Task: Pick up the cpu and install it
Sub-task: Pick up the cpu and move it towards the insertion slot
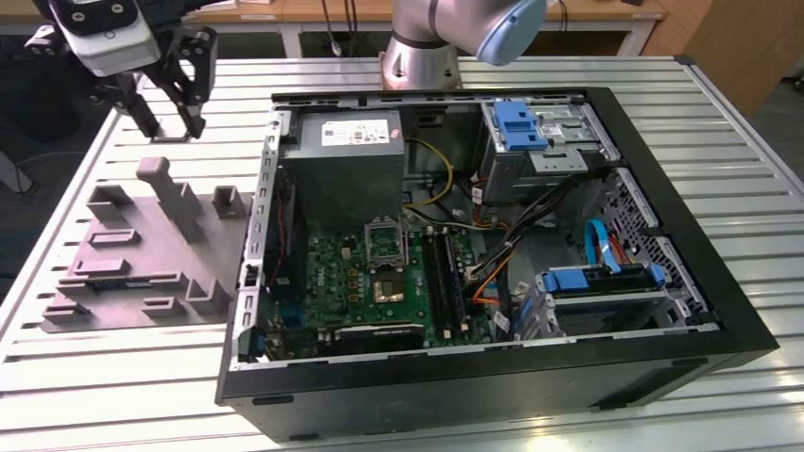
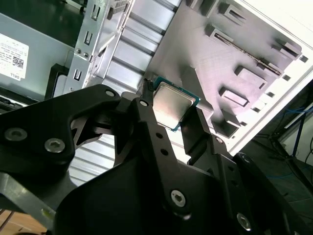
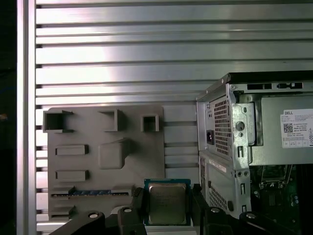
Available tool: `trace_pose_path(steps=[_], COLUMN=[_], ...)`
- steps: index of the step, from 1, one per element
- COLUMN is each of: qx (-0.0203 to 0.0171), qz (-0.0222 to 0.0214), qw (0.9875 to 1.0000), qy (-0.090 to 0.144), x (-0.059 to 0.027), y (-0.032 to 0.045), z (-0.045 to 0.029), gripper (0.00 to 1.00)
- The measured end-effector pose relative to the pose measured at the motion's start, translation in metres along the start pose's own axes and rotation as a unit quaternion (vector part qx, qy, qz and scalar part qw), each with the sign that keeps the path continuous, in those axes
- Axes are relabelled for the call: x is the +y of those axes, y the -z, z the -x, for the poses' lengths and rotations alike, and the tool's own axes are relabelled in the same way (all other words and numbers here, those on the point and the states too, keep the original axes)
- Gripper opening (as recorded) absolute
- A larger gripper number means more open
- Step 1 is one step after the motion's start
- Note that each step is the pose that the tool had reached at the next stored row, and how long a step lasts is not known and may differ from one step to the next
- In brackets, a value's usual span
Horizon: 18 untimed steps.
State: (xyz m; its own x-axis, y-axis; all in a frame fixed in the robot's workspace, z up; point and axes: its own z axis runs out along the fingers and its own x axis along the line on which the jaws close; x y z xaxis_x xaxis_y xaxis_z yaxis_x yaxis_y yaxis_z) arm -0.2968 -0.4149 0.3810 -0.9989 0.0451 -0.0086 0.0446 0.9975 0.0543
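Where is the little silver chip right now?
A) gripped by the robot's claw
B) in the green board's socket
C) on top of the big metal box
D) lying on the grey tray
A: in both wrist views the cpu sits clamped in the gripper.

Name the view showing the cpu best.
First wrist view: the cpu faces it squarely in the hand. Second wrist view: tilted, partly behind a finger. Exterior view: too small to tell.
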Motion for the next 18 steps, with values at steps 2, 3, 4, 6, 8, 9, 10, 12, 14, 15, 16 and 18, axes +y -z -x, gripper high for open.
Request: trace_pose_path(steps=[2,3,4,6,8,9,10,12,14,15,16,18], qx=[0.0001,0.0000,0.0000,0.0000,0.0000,0.0000,0.0000,0.0000,0.0001,0.0001,0.0000,0.0001], qz=[0.0000,-0.0001,0.0000,0.0000,-0.0001,-0.0001,0.0000,0.0000,0.0000,0.0000,-0.0001,0.0000], qw=[1.0000,1.0000,1.0000,1.0000,1.0000,1.0000,1.0000,1.0000,1.0000,1.0000,1.0000,1.0000], qy=[0.000,0.000,0.000,0.000,0.000,0.000,0.000,0.000,0.000,0.000,0.000,0.000], x=[0.0001,0.0002,0.0002,0.0003,0.0003,0.0003,0.0003,0.0004,0.0004,0.0004,0.0004,0.0005], y=[0.0000,0.0000,0.0000,0.0000,0.0000,0.0000,-0.0001,-0.0001,-0.0001,0.0000,-0.0001,-0.0001], z=[0.0030,0.0046,0.0058,0.0072,0.0074,0.0077,0.0078,0.0081,0.0088,0.0092,0.0098,0.0113], gripper=[0.47,0.47,0.47,0.47,0.47,0.47,0.47,0.47,0.47,0.47,0.47,0.47])
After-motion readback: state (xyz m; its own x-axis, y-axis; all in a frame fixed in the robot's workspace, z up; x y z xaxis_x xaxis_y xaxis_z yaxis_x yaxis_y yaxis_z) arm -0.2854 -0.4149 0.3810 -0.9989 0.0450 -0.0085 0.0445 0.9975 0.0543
